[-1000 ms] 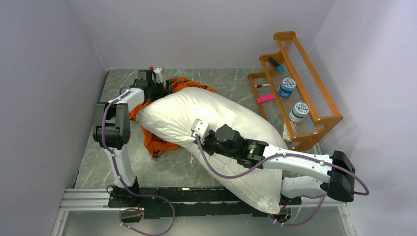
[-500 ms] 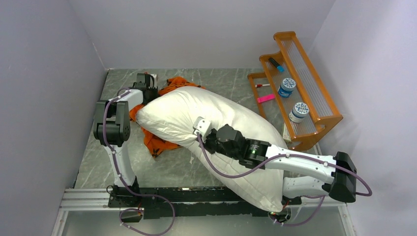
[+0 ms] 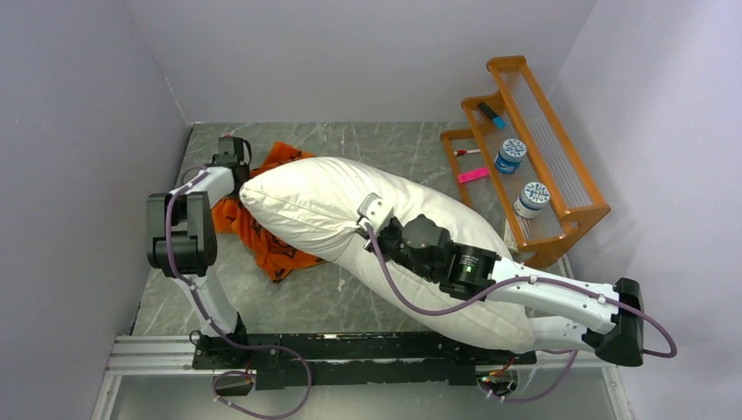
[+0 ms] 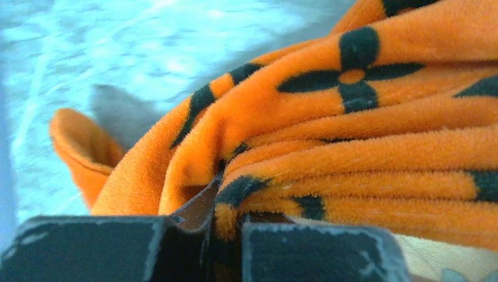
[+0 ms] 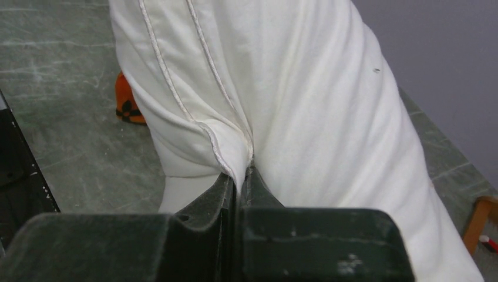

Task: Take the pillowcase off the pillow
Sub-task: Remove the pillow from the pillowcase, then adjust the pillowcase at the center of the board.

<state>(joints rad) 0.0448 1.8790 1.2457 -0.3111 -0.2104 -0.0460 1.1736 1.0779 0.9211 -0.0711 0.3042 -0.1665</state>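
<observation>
The big white pillow (image 3: 332, 197) lies slantwise across the marble table. The orange pillowcase (image 3: 267, 249) with dark motifs is bunched under and beside the pillow's left end, off most of it. My left gripper (image 3: 246, 167) is at the pillow's far left corner, shut on a fold of the pillowcase (image 4: 352, 135); the fabric is pinched between the fingers of the left gripper (image 4: 226, 200). On top of the pillow's middle, my right gripper (image 3: 372, 231) is shut on a piped seam of the pillow (image 5: 305, 106), which fills that view above the right gripper (image 5: 241, 176).
An orange wooden rack (image 3: 560, 206) stands at the right with two white jars (image 3: 510, 156), a marker (image 3: 491, 115) and a pink item (image 3: 473, 175). Grey walls close in on the left, back and right. The arms' base rail (image 3: 350, 348) runs along the near edge.
The left gripper went from open to shut on the pillowcase and moved left, drawing the orange fabric with it. The right gripper moved slightly right and back with the pillow.
</observation>
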